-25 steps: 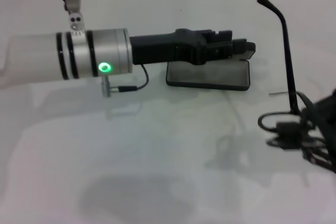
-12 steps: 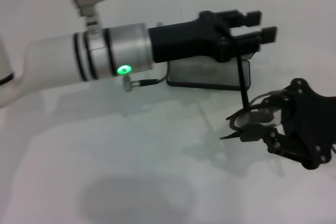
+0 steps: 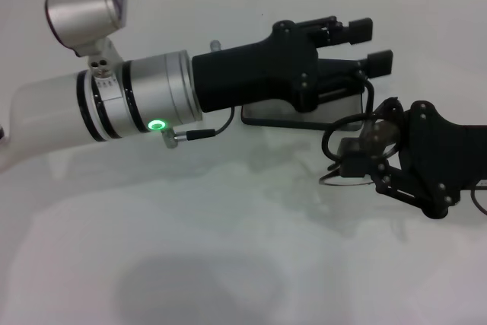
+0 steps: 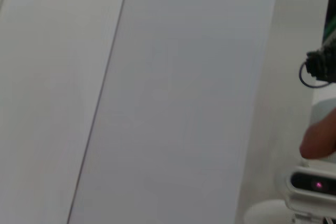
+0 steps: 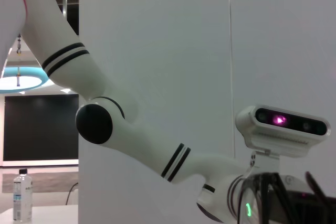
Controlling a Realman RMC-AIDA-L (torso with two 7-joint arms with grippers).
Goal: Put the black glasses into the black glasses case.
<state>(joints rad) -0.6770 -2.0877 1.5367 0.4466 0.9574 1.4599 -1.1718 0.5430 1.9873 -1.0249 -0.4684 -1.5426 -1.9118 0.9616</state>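
Note:
The black glasses (image 3: 329,142) hang well above the table at the right, with my right gripper (image 3: 358,159) shut on them beside the front right corner of the case. The black glasses case (image 3: 262,116) lies open toward the back of the table, and only its front edge and a strip of grey lining show. My left gripper (image 3: 367,45) hovers over the case, open, with nothing between its fingers, and its black body hides most of the case. In the left wrist view a thin black loop of the glasses (image 4: 306,75) shows at the picture's edge.
The white table (image 3: 190,249) spreads out in front of the case. My left forearm (image 3: 129,104) crosses the left half of the table above it. The right wrist view shows my left wrist camera (image 5: 283,123), my left arm (image 5: 131,135) and a far-off bottle (image 5: 19,195).
My right gripper has carried the glasses left and toward the case, from the table's right edge. The left gripper has lifted off the case and stayed open above it.

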